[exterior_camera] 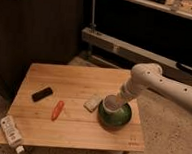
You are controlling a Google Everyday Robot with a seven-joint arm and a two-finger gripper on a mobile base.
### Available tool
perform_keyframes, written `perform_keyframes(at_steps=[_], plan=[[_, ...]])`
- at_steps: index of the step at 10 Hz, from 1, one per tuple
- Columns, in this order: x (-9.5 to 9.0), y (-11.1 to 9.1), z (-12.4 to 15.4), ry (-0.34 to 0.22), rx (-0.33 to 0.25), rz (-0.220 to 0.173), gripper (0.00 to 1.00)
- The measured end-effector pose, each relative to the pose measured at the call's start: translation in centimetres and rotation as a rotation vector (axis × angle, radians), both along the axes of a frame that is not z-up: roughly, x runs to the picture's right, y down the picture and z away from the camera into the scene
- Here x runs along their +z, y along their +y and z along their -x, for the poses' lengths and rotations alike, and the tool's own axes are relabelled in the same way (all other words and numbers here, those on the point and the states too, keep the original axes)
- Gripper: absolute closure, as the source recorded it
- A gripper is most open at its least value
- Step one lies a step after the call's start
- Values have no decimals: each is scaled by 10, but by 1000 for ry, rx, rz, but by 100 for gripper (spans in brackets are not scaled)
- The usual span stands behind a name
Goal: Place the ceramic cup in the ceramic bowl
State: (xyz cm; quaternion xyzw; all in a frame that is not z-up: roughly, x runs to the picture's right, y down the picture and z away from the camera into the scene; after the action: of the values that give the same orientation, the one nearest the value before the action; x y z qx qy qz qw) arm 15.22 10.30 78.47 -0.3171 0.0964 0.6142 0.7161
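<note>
- The ceramic cup point(112, 103) sits upright, mouth up, over the left inner part of the green ceramic bowl point(117, 117), its mouth above the bowl's rim.
- The gripper point(117, 99) comes down from the upper right onto the cup's far edge; whether it grips the cup cannot be told.
- The pale block point(93, 102) lies just left of the bowl on the desk point(79, 85).

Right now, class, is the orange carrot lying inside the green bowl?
No. The carrot lies on the wooden table, left of the ceramic bowl, where the gripper sits over the ceramic cup.
</note>
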Motion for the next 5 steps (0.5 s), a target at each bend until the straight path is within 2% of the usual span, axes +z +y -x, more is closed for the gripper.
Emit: perform_keyframes(at_steps=[1,2,4,5], plan=[[0,1,-3,1,11,3,78],[1,2,-5,2,18,4,73],[4,4,-4,-1,28,8,51],[5,5,-6,0,32,9,45]])
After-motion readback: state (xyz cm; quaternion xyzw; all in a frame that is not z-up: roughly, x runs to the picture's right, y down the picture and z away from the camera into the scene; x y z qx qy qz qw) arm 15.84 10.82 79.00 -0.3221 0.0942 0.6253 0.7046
